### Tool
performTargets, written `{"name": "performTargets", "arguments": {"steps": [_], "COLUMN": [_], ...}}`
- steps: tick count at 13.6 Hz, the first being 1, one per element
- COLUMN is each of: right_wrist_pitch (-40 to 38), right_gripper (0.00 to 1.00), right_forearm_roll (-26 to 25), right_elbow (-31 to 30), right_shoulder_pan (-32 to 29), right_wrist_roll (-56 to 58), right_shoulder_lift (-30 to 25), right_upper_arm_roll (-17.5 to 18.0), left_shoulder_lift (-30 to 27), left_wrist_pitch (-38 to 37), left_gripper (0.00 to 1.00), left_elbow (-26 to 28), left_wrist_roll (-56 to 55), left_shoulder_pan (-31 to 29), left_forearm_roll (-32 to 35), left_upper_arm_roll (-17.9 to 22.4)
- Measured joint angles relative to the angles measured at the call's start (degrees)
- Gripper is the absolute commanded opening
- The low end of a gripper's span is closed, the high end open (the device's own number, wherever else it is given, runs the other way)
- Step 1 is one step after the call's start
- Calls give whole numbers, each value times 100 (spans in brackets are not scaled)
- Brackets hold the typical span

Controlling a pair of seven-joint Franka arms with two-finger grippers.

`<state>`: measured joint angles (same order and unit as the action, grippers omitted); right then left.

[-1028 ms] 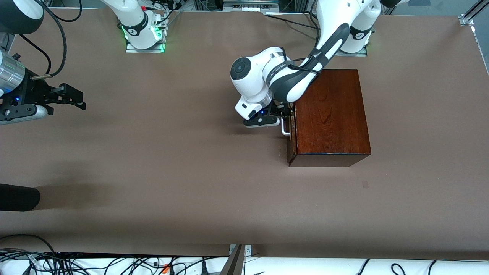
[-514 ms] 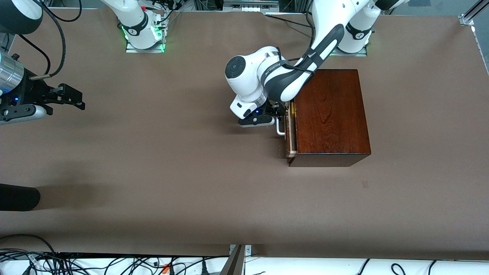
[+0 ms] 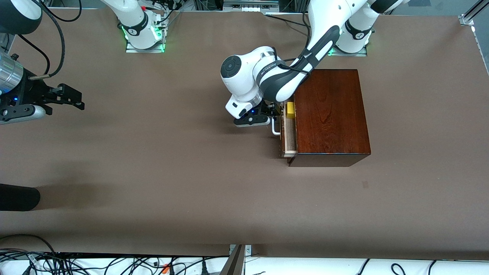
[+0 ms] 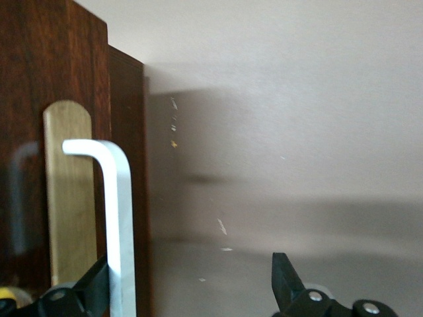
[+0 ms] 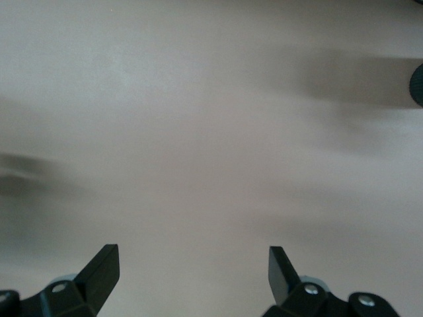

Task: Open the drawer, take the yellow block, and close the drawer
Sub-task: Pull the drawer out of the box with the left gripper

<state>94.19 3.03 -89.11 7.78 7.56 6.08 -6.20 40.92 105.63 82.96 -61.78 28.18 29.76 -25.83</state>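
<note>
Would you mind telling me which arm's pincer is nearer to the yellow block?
The left. The left pincer is at the drawer handle, right beside the yellow block inside. The right pincer waits open over bare table at the right arm's end.

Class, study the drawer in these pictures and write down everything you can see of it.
The drawer is a pale wood tray with a dark reddish-brown front and a white U-shaped bar handle. It is pulled partly out of the glossy mahogany-coloured box, toward the right arm's end of the table. The yellow block shows inside it. The left gripper is at the handle, one finger against the bar, jaws apart.
</note>
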Motion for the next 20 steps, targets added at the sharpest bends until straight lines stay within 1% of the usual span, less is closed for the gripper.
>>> {"name": "performTargets", "arguments": {"steps": [13, 20], "right_wrist_pitch": [2, 2], "right_gripper": [100, 100], "right_forearm_roll": [0, 0], "right_elbow": [0, 0], "right_shoulder_pan": [-96, -97], "right_wrist_roll": [0, 0], "right_shoulder_lift": [2, 3], "right_upper_arm_roll": [-5, -5], "left_shoulder_lift": [383, 459], "left_wrist_pitch": [-219, -228], "left_gripper": [100, 100], "left_elbow": [-663, -805], "left_wrist_roll": [-125, -218], "left_shoulder_pan": [289, 391], "left_forearm_roll": [-123, -122], "left_upper_arm_roll": [35, 86]}}
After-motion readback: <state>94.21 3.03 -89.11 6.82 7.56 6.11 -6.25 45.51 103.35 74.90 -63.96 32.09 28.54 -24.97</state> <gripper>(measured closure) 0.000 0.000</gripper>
